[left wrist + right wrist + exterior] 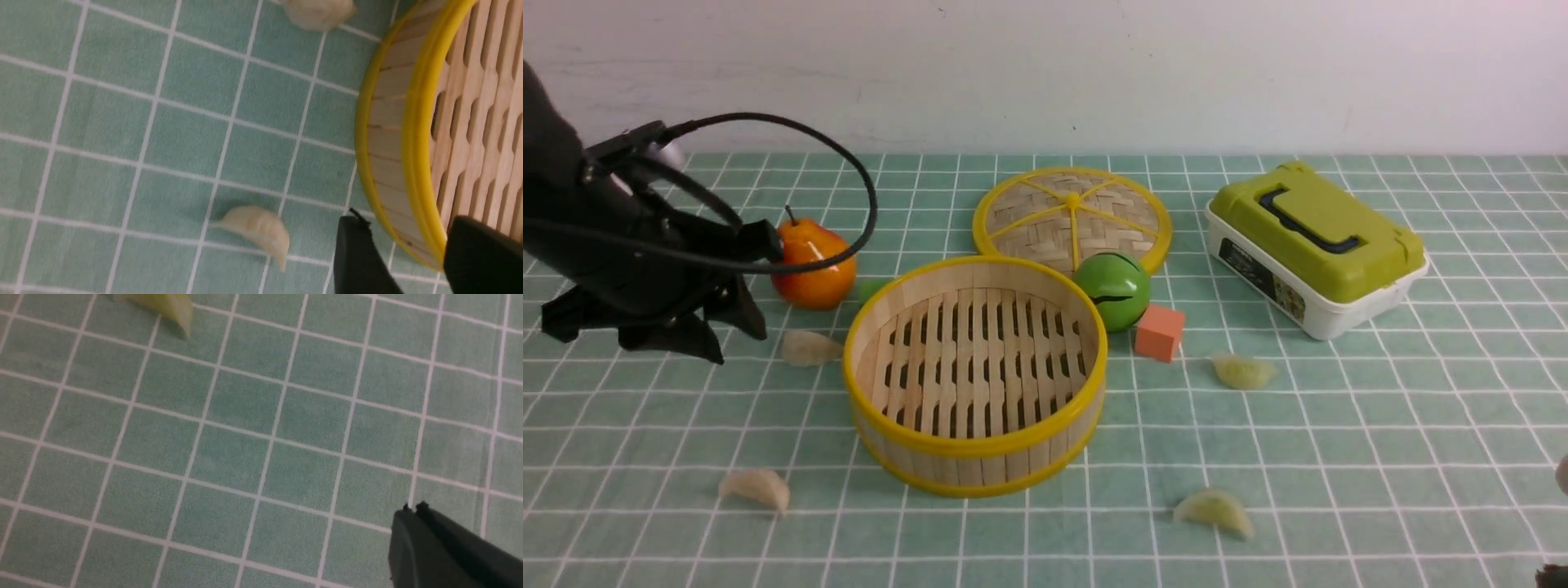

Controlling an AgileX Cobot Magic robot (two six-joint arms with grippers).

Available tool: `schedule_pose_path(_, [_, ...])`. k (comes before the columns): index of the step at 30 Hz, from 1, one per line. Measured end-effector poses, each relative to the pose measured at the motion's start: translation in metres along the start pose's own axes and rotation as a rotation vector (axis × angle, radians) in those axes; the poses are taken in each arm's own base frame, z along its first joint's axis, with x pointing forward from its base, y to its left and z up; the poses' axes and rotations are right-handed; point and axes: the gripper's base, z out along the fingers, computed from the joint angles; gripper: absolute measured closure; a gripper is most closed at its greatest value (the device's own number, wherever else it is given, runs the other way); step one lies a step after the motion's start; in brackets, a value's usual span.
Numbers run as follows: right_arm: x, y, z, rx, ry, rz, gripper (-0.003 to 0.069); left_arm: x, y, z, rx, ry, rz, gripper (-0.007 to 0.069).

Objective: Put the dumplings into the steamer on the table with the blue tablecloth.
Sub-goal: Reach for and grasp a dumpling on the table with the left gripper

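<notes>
- where's the left gripper [742, 341]?
- over the cloth [1307, 457], left of the steamer [976, 457], fingers spread.
- and the right one [408, 510]?
- pressed together, above cloth.
- the dumplings?
- two white ones [757, 487] [809, 348] left of the steamer's rim, two green ones [1217, 512] [1244, 371] right of it, one near the block [1160, 332].
- open room?
- bare cloth between the green ones and the right edge.

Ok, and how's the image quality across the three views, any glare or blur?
Front view: highlights on the glossy pear, the rest fairly crisp. Left wrist view: dim, gripper fingers soft. Right wrist view: dim too, cloth slightly grainy.
</notes>
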Motion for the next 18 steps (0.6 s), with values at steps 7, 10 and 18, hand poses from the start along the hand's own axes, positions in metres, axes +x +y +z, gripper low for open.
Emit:
schedule_pose_path(7, [-0.005,0.002,0.000,-0.020,-0.061,0.014,0.0678,-0.028,-0.014,0.054,-0.128,0.048,0.001,0.0267])
schedule_pose_path(10, [-0.005,0.003,0.000,-0.035,-0.065,0.031,0.0677,-0.037,-0.029,0.072,-0.196,0.009,0.027,0.0263])
schedule_pose_path(18, [-0.006,0.004,0.000,-0.045,-0.074,0.041,0.0673,-0.058,-0.035,0.123,-0.261,-0.012,-0.123,0.0237])
